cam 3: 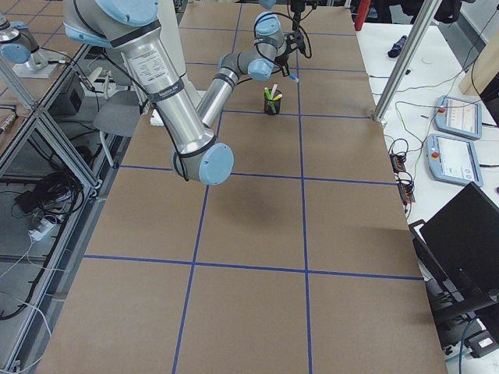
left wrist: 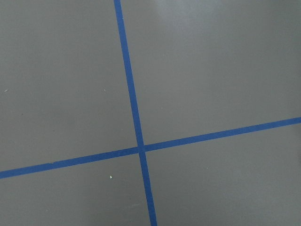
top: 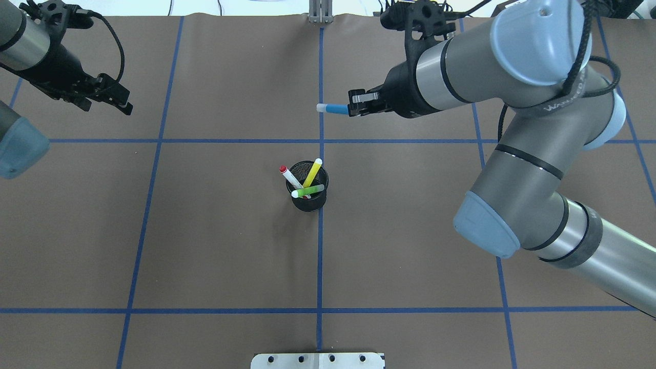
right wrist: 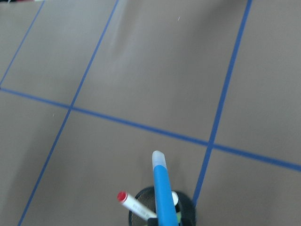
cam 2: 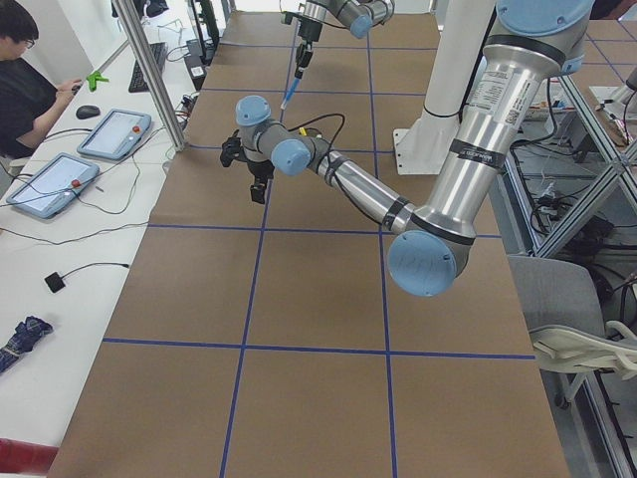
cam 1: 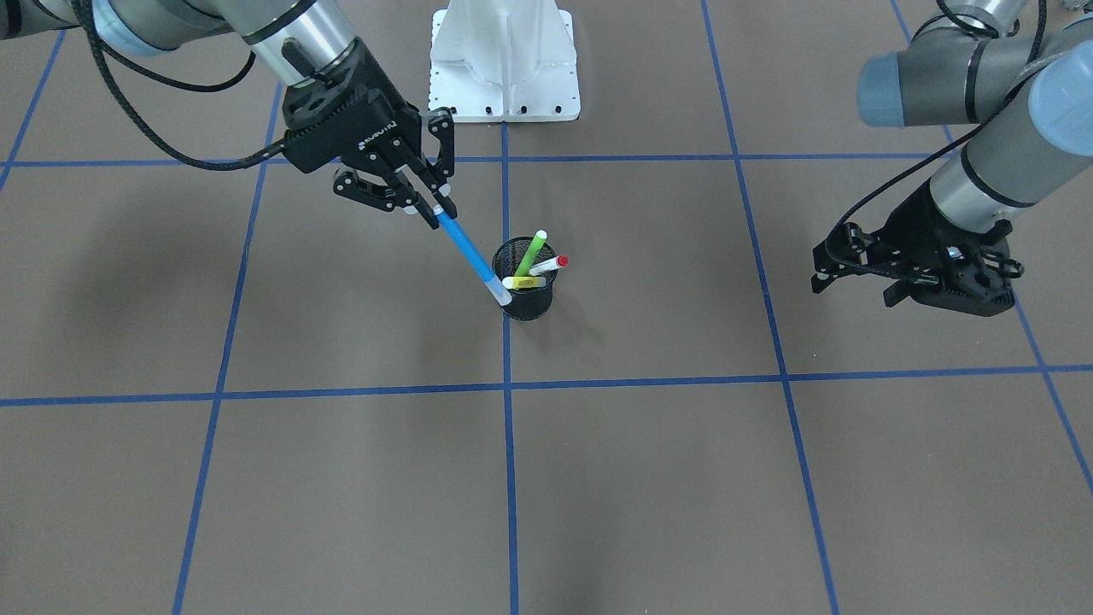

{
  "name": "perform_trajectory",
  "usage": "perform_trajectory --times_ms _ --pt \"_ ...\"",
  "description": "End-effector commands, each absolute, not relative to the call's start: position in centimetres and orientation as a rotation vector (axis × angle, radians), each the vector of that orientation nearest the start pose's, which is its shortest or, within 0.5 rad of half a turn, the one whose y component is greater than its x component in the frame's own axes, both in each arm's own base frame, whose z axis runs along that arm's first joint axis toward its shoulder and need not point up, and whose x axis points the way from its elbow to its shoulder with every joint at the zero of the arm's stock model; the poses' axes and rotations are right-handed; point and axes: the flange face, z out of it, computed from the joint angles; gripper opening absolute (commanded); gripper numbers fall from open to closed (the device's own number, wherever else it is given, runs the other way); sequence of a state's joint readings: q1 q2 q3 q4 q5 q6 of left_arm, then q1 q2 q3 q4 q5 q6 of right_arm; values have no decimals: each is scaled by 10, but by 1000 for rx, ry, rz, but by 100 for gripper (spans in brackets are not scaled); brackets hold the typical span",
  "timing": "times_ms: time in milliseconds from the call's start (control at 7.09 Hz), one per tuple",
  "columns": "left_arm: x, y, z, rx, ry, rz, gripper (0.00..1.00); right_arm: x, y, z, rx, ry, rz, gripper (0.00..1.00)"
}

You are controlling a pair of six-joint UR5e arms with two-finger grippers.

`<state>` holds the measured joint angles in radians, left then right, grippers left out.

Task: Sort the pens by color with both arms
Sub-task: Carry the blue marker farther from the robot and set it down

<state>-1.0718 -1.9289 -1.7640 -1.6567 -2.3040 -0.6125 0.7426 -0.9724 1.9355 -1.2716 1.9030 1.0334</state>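
Note:
My right gripper is shut on the blue pen by its upper end. It holds the pen tilted in the air, over the black mesh cup; the pen also shows in the overhead view and the right wrist view. The cup holds the lime green pen, the yellow pen and the white pen with the red cap. My left gripper is open and empty, hovering far off to the side of the cup. The left wrist view shows only table and tape.
The brown table is marked with a blue tape grid. The white bolted base stands on the robot's side. A seated operator and tablets are beyond the table's far edge.

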Motion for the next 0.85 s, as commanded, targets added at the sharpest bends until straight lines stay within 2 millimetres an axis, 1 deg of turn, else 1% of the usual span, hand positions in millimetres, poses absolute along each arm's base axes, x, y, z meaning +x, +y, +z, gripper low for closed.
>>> perform_trajectory --times_ms 0,141,282,423,564,705 --pt "233 -566 355 139 921 124 100 -362 -513 141 661 -1008 136 0" --pt "233 -566 358 136 919 124 100 -381 -547 161 722 -874 223 0" --pt "233 -566 358 135 918 123 100 -410 -575 174 759 -762 269 0" --pt "233 -566 358 134 919 119 100 -436 -595 186 788 -674 297 0" --pt "233 -566 357 135 919 120 100 -474 -616 195 811 -626 306 0" --pt "233 -566 358 133 918 119 100 -522 -628 213 870 -564 325 0"
